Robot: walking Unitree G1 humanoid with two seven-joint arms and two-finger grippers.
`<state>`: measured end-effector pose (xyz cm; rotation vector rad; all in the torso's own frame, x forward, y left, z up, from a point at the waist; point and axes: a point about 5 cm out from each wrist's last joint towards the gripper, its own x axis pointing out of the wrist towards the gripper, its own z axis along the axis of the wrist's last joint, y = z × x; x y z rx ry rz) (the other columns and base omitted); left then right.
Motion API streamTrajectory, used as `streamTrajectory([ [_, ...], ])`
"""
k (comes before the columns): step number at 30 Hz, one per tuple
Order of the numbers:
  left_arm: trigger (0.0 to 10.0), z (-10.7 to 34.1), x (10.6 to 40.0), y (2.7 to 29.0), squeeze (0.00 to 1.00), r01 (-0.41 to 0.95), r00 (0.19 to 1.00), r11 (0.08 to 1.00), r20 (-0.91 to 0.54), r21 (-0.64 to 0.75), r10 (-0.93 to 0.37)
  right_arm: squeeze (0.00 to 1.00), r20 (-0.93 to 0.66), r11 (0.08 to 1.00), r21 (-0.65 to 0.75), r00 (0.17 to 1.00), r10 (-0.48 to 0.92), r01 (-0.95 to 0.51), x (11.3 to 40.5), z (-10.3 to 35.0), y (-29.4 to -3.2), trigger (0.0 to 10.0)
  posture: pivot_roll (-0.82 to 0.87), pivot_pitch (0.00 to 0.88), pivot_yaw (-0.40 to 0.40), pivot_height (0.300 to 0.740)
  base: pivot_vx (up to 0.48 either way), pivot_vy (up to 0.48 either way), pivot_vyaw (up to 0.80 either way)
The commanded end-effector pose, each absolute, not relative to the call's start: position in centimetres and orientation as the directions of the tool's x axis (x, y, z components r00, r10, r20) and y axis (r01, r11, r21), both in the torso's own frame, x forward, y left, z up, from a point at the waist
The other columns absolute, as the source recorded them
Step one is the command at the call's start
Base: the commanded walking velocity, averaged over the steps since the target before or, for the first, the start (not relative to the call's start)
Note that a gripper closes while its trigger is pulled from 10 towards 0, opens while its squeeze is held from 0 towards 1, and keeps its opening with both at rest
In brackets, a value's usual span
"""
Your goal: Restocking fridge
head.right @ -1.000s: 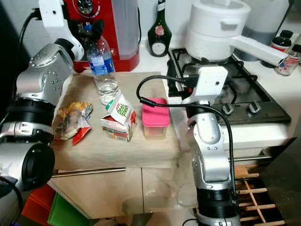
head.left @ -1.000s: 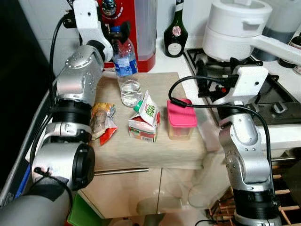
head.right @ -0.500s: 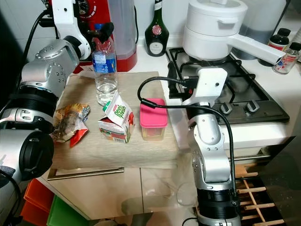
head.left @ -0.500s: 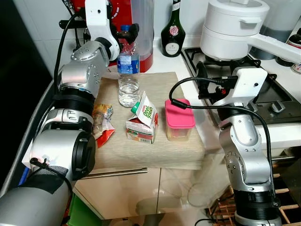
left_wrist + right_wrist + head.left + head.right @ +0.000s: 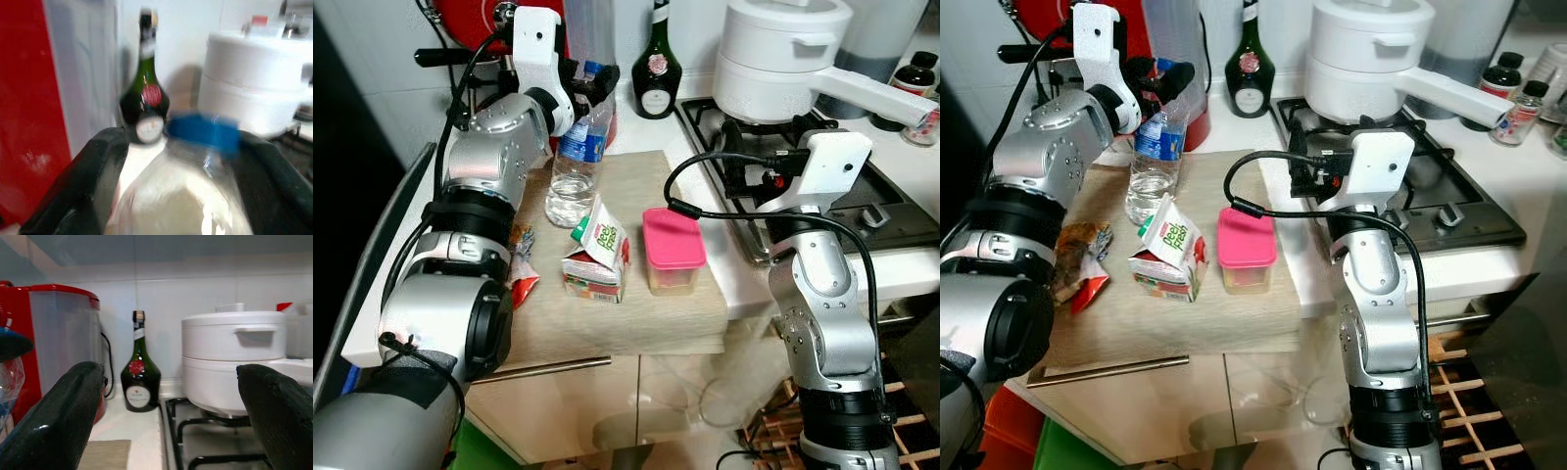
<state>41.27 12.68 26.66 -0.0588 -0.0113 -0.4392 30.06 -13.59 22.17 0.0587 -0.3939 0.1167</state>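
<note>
- Water bottle (image 5: 575,157): clear glossy plastic, blue paper-like label.
- Carton (image 5: 597,250): printed matt cardboard.
- Container (image 5: 673,252): translucent plastic, smooth pink lid.
- Worktop (image 5: 651,323): matt pale wood-grain.

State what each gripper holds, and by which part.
The left gripper grips the water bottle around its neck, under the blue cap. The right gripper is open, holding nothing.

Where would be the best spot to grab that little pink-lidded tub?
Probably across the clear sides of the pink-lidded tub, just under its flat lid, coming from above or the front edge. It stands upright, with the juice carton apart on its left, so fingers fit either side.
</note>
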Motion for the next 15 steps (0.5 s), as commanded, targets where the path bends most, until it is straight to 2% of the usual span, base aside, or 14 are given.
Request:
streamTrajectory([
  [1, 0.0, 21.7, 40.9, 13.7, 0.0, 0.382, 0.904, 0.922, -0.18, -0.07, -0.388, 0.27, 0.4, 0.99, 0.04, 0.91, 0.11, -0.137, 30.3, 22.7, -13.3, 10.0, -0.01, 0.0, 0.055, 0.74, 0.0, 0.0, 0.0],
  [6, 0.0, 22.1, 40.7, 14.2, 0.0, 0.388, 0.91, 0.921, -0.137, -0.043, -0.39, 0.27, 0.398, 0.988, 0.041, 0.909, 0.123, -0.152, 30.5, 22.7, -12.9, 10.0, 0.0, 0.0, 0.053, 0.74, 0.0, 0.0, 0.0],
  [10, 0.0, 23.9, 40.4, 13.9, 0.0, 0.43, 0.902, 0.901, -0.02, -0.05, -0.431, 0.27, 0.399, 0.987, 0.047, 0.909, 0.124, -0.156, 30.6, 22.6, -12.8, 10.0, 0.01, 0.0, 0.053, 0.74, 0.0, 0.0, 0.0],
  [11, 0.0, 25.1, 40.1, 13.9, 0.0, 0.443, 0.896, 0.895, 0.049, -0.048, -0.441, 0.27, 0.4, 0.986, 0.049, 0.908, 0.125, -0.157, 30.7, 22.6, -12.7, 10.0, 0.02, 0.0, 0.052, 0.74, 0.0, 0.0, 0.0],
  [15, 0.0, 26.7, 39.7, 14.5, 0.0, 0.439, 0.893, 0.898, 0.124, -0.034, -0.433, 0.27, 0.401, 0.986, 0.051, 0.907, 0.127, -0.16, 30.8, 22.6, -12.6, 10.0, 0.03, 0.0, 0.047, 0.74, 0.0, 0.0, 0.0],
])
